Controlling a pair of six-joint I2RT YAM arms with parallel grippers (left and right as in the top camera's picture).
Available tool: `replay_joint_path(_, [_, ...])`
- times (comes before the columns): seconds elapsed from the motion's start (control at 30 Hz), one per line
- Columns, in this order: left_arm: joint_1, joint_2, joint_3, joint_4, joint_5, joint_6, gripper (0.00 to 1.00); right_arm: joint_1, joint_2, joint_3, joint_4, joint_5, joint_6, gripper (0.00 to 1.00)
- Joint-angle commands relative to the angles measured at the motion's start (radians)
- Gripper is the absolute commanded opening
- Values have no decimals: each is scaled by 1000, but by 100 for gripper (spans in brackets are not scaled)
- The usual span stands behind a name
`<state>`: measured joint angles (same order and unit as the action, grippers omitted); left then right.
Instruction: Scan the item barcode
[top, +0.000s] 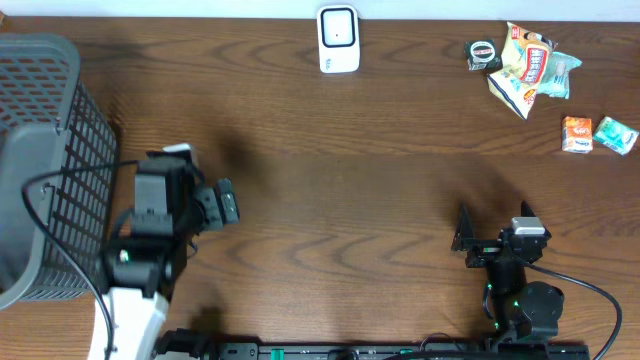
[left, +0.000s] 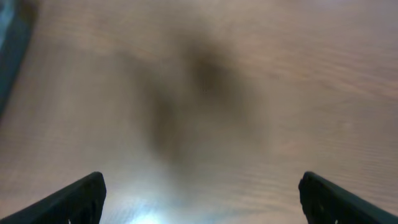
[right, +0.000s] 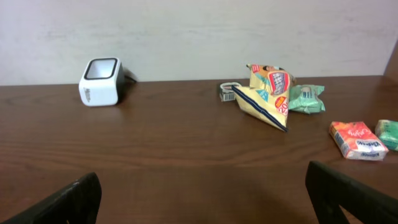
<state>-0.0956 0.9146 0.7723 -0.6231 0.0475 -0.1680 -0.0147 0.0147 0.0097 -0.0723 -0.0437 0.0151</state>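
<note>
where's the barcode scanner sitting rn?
Overhead: the white scanner stands about centre on the far edge of the table, apart from the snack packs at the far right. The right wrist view shows it at upper left.

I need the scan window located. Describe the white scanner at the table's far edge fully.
The white scanner is a small rounded box, plastic by its look, with a dark-framed window on its upward-tilted face, plain pale inside from overhead. It stands upright on the wooden table near the wall, touching nothing else.
</note>
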Motion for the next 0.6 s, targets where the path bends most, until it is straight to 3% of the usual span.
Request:
replay_joint_path(0.0, [0, -131, -127, 109, 99, 115, 98, -4, -8, -4, -2, 11, 14, 99])
replay_joint_path(0.57, [0, -635, -426, 198, 92, 143, 98, -4, -8, -4, -2, 11, 14, 99])
